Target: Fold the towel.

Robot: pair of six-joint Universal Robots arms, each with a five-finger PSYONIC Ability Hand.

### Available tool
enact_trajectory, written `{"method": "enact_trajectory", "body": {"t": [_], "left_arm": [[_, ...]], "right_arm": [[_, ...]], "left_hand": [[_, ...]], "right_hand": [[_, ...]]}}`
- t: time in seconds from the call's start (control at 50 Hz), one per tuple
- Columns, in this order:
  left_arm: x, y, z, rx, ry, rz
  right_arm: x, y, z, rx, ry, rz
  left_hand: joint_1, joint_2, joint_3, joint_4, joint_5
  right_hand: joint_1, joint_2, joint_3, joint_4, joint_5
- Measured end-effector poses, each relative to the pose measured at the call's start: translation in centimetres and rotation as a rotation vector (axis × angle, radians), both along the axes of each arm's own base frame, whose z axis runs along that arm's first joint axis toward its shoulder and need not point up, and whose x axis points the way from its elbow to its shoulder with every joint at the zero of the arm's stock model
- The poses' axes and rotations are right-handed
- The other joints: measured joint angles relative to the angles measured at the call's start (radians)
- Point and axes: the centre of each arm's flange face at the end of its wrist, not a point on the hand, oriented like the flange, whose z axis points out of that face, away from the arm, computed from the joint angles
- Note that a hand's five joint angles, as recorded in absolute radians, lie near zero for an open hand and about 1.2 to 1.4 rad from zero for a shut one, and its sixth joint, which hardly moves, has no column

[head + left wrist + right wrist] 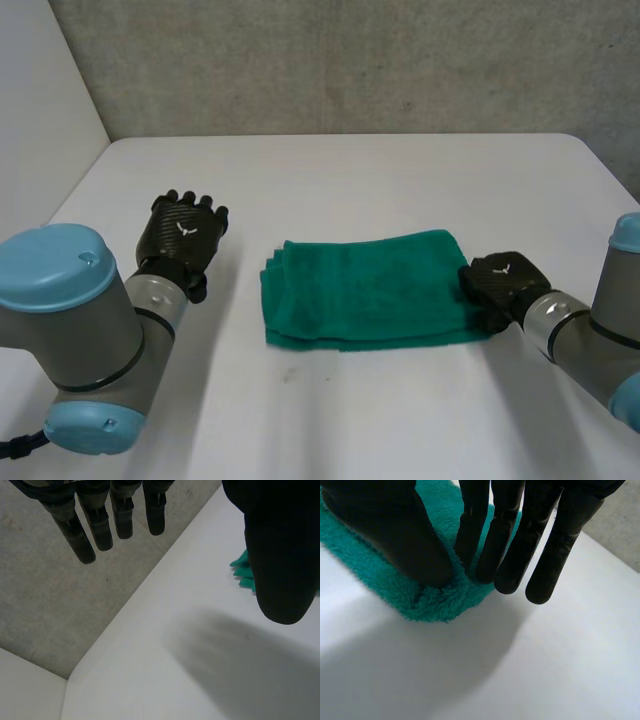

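From the head view, the green towel lies in the middle of the white worktop, already folded into a flat oblong with its stacked layer edges on the side facing the left hand. That hand hangs well apart from the cloth, likely to leave it free. The right hand sits at the towel's opposite short edge.

In the left wrist view, the fingers hang straight and hold nothing, with a corner of the towel beyond the thumb.

In the right wrist view, the thumb presses on a towel corner and cloth puckers between it and the nearest finger. This looks like a pinch, probably ready to lift that end for another fold. The other fingers reach past the edge over bare worktop.
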Motion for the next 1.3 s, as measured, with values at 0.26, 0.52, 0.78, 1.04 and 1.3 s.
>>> {"method": "enact_trajectory", "body": {"t": [0.26,0.52,0.78,1.04,1.3], "left_arm": [[0.1,0.4,0.1,0.005,-0.003,-0.002],[0.1,0.5,-0.1,0.011,-0.006,-0.004],[0.1,0.4,1.7,-0.037,0.019,0.0],[-1.1,0.2,4.6,-0.088,0.148,-0.024],[-4.8,0.6,4.1,0.066,0.331,-0.115]], "right_arm": [[0.7,-0.9,1.0,-0.017,-0.055,-0.01],[0.1,-0.7,-0.4,0.026,-0.045,-0.031],[7.3,0.5,5.5,-0.201,-0.092,0.187],[17.4,10.3,2.2,-0.24,0.011,0.587],[14.9,5.7,6.0,-0.12,-0.224,0.255]], "left_hand": [[0.0,-0.009,0.0,-0.006,-0.008],[0.0,-0.009,0.0,-0.006,-0.008],[0.0,-0.009,0.0,-0.006,-0.008],[0.0,-0.009,0.0,-0.006,-0.008],[0.0,-0.009,0.0,-0.006,-0.008]], "right_hand": [[-0.426,-0.583,-0.602,-0.612,-0.559],[0.003,0.0,-0.006,-0.008,-0.003],[0.01,0.0,0.001,0.003,0.007],[-0.397,-0.529,-0.53,-0.517,-0.456],[-0.732,-0.949,-0.97,-0.96,-0.905]]}}
